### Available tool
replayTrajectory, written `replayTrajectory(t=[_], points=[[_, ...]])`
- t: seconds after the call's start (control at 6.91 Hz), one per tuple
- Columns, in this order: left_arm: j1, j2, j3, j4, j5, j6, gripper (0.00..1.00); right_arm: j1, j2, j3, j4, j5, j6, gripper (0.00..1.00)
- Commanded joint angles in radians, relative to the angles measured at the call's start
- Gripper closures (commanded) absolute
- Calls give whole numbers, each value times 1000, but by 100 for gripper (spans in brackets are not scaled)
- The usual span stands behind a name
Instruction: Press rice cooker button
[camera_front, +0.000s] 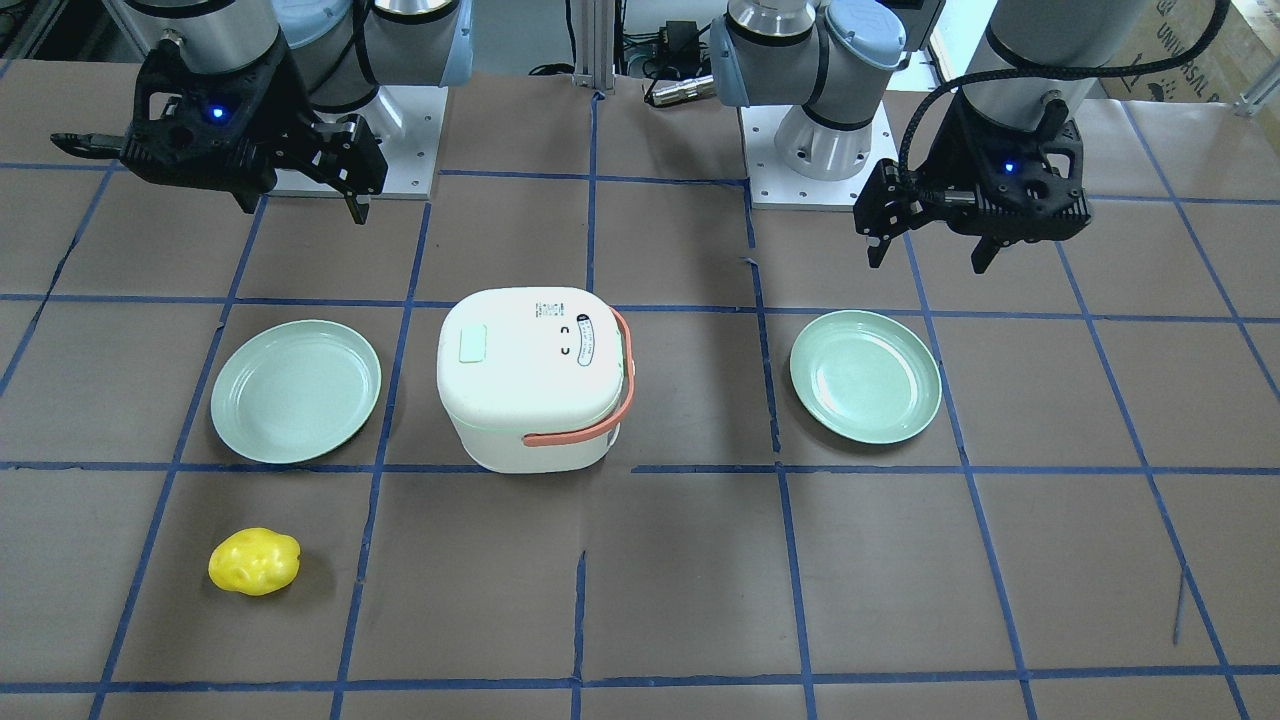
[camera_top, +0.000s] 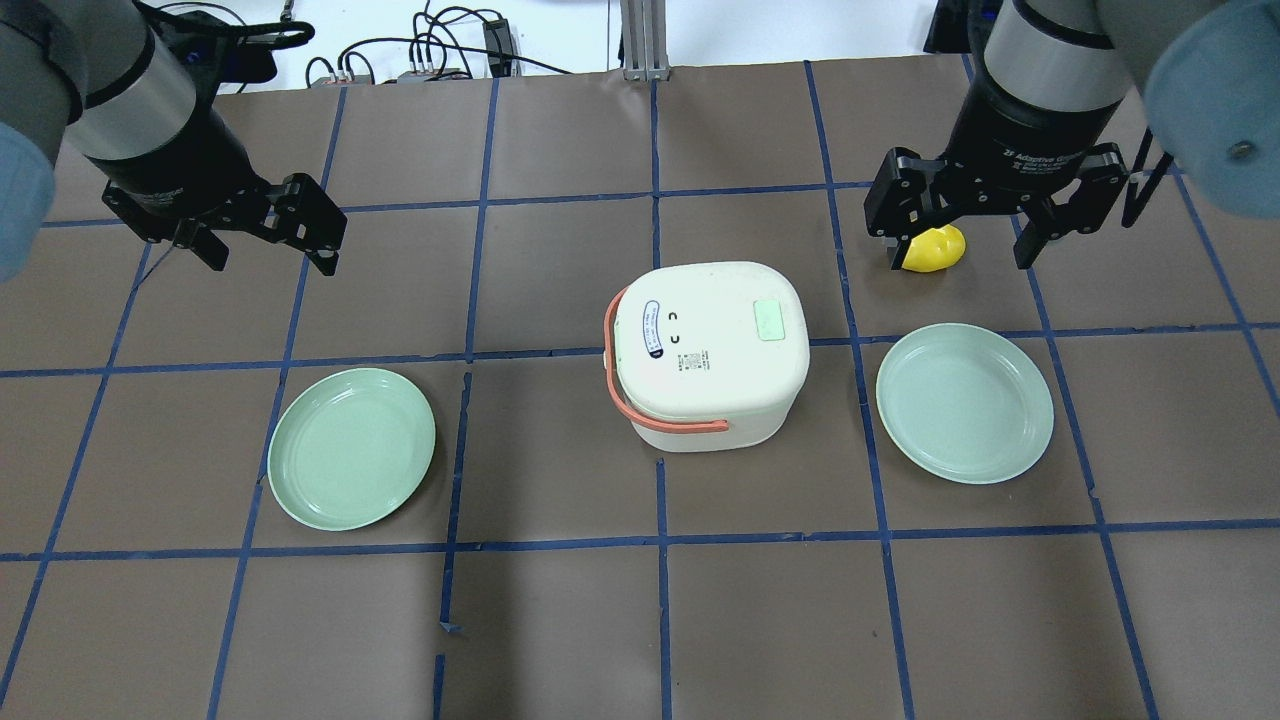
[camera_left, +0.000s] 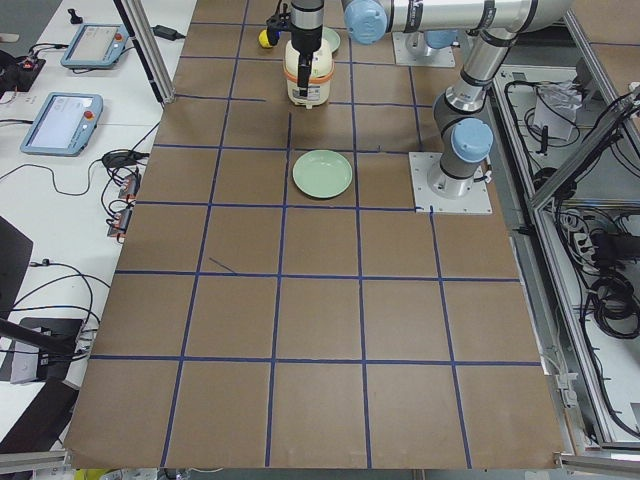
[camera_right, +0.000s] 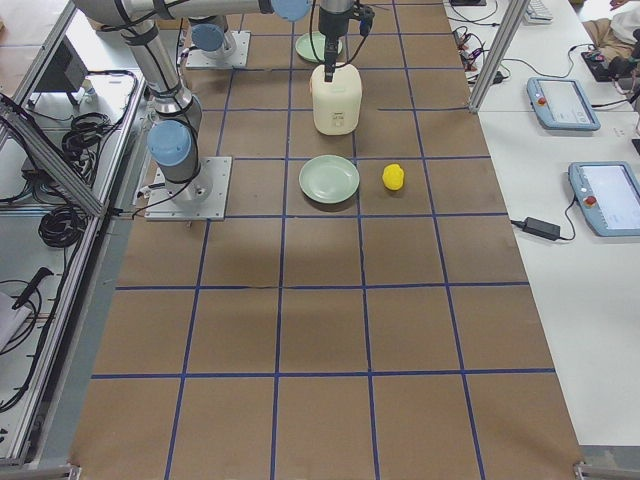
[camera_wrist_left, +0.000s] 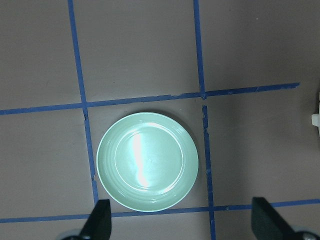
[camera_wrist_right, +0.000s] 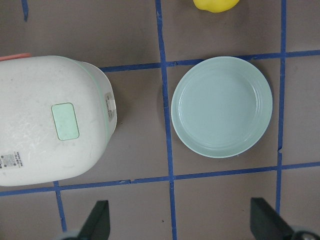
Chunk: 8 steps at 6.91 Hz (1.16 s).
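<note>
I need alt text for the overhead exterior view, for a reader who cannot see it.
A closed white rice cooker with a coral handle stands between the mint-green left plate and right plate, both empty. The left gripper and right gripper hang open farther back; a yellow object shows between the right gripper's fingers.

rice cooker (camera_top: 720, 375): smooth white plastic, soft sheen, faintly scuffed on top. mint-green plate (camera_wrist_left: 147, 161): glossy, bright light streak. table cover (camera_top: 560, 620): matt brown, paper-like, blue tape lines (camera_wrist_left: 198, 50). yellow lumpy object (camera_front: 254, 561): shiny.
</note>
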<state>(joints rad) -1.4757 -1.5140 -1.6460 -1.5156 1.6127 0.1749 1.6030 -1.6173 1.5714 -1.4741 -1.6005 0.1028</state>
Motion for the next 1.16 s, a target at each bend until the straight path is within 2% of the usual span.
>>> replayTrajectory(t=[0.0, 0.87, 1.01], points=[[0, 0, 0, 0, 1, 0, 0, 0, -3, 1, 3, 1, 0, 0], [0, 0, 0, 0, 0, 0, 0, -5, 0, 1, 3, 4, 0, 2], [0, 0, 0, 0, 1, 0, 0, -5, -1, 1, 3, 1, -3, 45]])
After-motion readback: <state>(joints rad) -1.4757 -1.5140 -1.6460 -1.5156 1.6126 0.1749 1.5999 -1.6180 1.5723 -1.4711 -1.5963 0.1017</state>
